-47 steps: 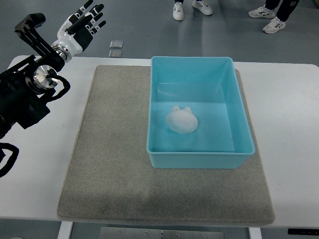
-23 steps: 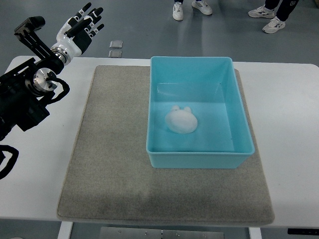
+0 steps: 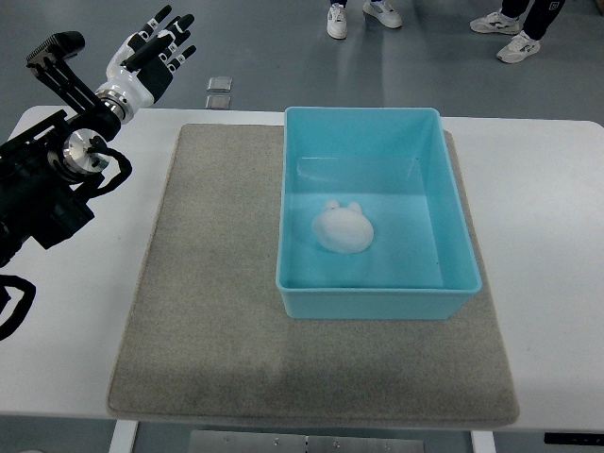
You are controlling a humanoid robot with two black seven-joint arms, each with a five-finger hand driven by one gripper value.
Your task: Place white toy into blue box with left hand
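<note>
Where the black, cable-wrapped left arm (image 3: 42,189) comes in from the picture's left edge, you see only part of it: its lower stretch is cut off by the frame. At its far end the white-and-black left hand (image 3: 149,55) is raised beyond the back left corner of the white bench (image 3: 547,217), over the grey floor (image 3: 283,47), well apart from everything on the bench. Its fingers (image 3: 175,38) are spread apart and hold nothing.

Moving right, you find the grey rectangular felt mat (image 3: 208,283) covering most of the bench top. Just behind its back edge, two small pale square tiles (image 3: 219,92) lie on the floor; what they are you cannot tell.

On the right half of the mat stands the light blue rectangular plastic box (image 3: 377,217), open at the top. Inside it, on the box floor and a little left of centre, lies the small rounded white toy (image 3: 343,228), with two little bumps on its far side. Its finer shape is hard to make out against the pale blue bottom. It touches no wall.

Along the top edge, you see white shoes (image 3: 363,14) of standing people, and further right another pair of shoes (image 3: 510,33) with dark trouser cuffs; everything above is cut off.
</note>
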